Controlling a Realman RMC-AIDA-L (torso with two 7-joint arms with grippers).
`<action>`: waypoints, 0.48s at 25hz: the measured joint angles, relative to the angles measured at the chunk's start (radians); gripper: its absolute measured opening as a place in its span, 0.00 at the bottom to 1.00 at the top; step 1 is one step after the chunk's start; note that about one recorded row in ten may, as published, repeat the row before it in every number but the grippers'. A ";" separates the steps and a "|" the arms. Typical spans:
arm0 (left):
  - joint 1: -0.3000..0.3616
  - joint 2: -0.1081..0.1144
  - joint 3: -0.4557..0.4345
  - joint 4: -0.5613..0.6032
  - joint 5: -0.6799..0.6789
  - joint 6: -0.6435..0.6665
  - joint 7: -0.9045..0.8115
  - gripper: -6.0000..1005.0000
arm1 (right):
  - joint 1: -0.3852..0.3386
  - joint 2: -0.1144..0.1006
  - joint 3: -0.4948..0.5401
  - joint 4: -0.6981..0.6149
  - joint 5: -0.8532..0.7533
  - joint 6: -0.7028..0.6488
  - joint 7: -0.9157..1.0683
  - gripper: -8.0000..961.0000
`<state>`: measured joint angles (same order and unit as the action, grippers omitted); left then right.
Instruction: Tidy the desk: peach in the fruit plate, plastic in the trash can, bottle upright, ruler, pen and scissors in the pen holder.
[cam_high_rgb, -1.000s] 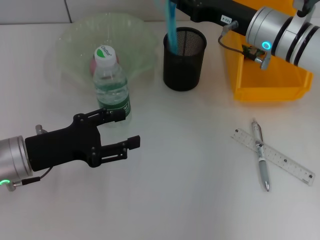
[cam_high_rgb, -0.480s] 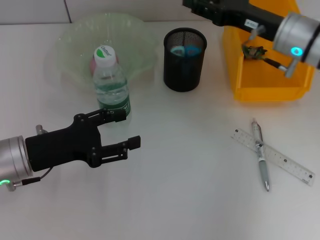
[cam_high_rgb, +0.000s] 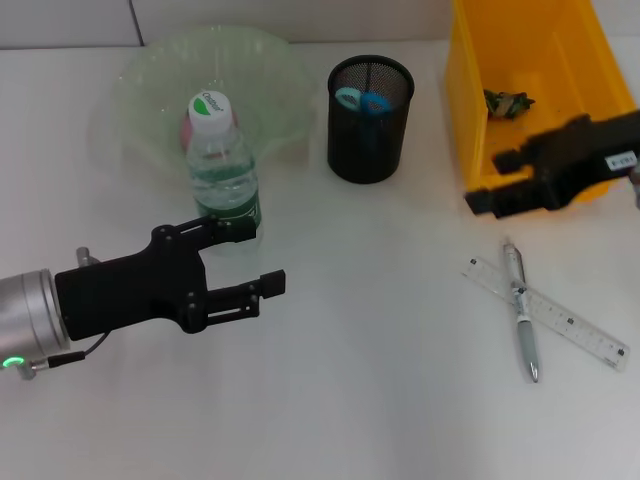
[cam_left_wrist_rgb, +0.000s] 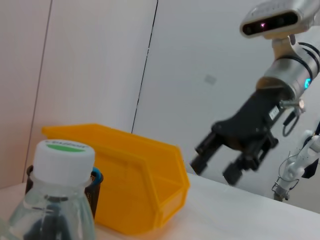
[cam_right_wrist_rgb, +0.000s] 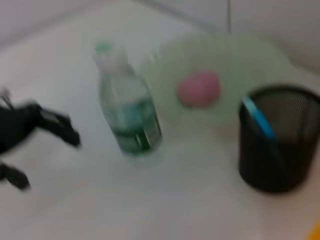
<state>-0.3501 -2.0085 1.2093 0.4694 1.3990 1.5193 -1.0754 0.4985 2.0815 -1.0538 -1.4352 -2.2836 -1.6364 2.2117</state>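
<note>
Right gripper (cam_high_rgb: 485, 182) has swung down from above the pen holder (cam_high_rgb: 369, 118) to the trash can's (cam_high_rgb: 470, 120) near edge, fingers spread and empty; scissors (cam_high_rgb: 362, 101) now sit inside the holder. Just below it the pen (cam_high_rgb: 522, 322) lies across the ruler (cam_high_rgb: 546, 311) on the desk (cam_high_rgb: 380, 380). Left gripper (cam_high_rgb: 245, 258) hangs open and empty just beside the upright bottle (cam_high_rgb: 222, 172); peach (cam_high_rgb: 187, 128) sits beyond, in the fruit plate (cam_high_rgb: 150, 75).
</note>
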 joint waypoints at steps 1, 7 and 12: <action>-0.002 -0.002 0.001 0.000 0.000 -0.001 0.000 0.78 | 0.003 0.001 -0.008 -0.014 -0.050 -0.016 0.024 0.71; -0.007 -0.003 0.001 0.000 0.000 0.000 0.000 0.78 | 0.015 0.002 -0.069 0.047 -0.167 -0.006 0.049 0.71; -0.008 -0.003 0.001 0.001 0.000 0.000 -0.001 0.78 | 0.024 -0.001 -0.109 0.118 -0.193 0.058 0.040 0.71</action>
<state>-0.3579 -2.0111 1.2104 0.4700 1.3989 1.5197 -1.0765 0.5223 2.0805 -1.1631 -1.3171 -2.4770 -1.5781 2.2515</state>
